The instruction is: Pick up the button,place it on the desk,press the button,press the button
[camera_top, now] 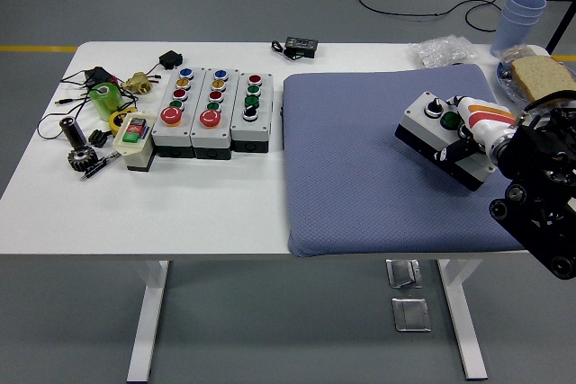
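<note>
A grey button box point(430, 128) with a black base, a black knob and a green button on top, sits tilted over the right side of the blue mat point(360, 168). My right hand point(479, 137), white-backed on a black arm, is shut on the box's right end and partly hides it. Whether the box touches the mat I cannot tell. Three more grey button boxes point(214, 112) stand side by side on the white table point(198, 204) to the left of the mat. The left arm is out of view.
A small yellow-white switch box point(135, 138), a gear, a black cylinder, a green roll and cables lie at the table's left. A black adapter point(301, 45) lies at the back. At the far right are blue cups point(520, 15), a plastic bag and bread point(544, 78).
</note>
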`<state>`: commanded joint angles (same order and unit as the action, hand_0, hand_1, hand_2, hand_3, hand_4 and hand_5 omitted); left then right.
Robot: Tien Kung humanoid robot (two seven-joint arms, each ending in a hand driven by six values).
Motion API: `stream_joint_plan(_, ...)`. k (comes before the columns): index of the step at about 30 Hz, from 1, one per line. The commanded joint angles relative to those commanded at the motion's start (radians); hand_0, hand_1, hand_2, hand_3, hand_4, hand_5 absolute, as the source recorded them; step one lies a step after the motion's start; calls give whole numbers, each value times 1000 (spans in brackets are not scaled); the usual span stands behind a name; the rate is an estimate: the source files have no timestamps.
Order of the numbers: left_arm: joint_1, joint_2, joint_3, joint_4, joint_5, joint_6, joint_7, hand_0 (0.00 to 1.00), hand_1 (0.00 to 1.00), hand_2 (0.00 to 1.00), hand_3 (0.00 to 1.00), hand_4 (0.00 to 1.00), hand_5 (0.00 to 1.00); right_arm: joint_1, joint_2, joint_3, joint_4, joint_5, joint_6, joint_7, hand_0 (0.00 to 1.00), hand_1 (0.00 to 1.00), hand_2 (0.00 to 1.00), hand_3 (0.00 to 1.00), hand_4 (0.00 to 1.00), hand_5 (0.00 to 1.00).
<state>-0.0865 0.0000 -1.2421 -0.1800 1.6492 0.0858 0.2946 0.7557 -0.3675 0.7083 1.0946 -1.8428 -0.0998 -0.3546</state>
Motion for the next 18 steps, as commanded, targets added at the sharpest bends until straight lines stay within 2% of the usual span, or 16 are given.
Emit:
stream_joint_plan(2, 0, 0, 0, 0, 1, 0, 0, 643, 626, 616, 567, 313, 858, 3, -14, -19, 25, -21, -6, 61, 186, 227, 474, 594, 673, 171)
stream_joint_plan(7, -1, 0, -1, 0, 3, -1, 0, 643, 626, 616, 567, 313, 858, 23, -38, -74, 75, -60, 5, 181, 186, 227, 474, 594, 673, 171)
stream_joint_plan(8, -1, 0, -1, 0, 3, -1, 0, 643, 626, 616, 566, 313, 859, 28, -39, -81, 77, -64, 9, 192, 191, 238, 479, 587, 640, 136)
stream_joint_plan(18, -3, 0, 8, 0, -8, -1, 0, 643, 626, 616, 566, 312, 859, 125, -38, -269, 75, -108, 36, 271, 189, 236, 481, 588, 654, 142)
